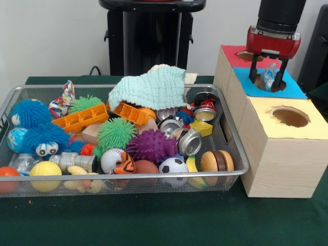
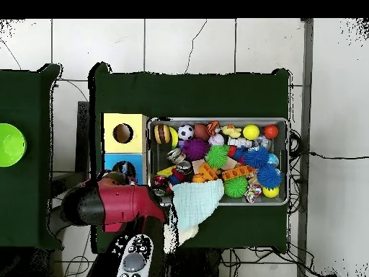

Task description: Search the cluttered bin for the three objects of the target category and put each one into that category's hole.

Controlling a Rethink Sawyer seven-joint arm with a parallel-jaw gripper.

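1 clear bottle between its fingers, hand open around it, directly over blue-surround hole.

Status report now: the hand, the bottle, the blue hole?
Hand open around a clear bottle, directly over the blue hole. Bottle released. The bottle blocks the hole. Bin still full of clutter.

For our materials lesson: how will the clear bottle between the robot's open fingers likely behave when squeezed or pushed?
The bottle looks thin and see-through, so it is probably light and easily crumpled. Resting in the blue hole, it would likely go in with a push.
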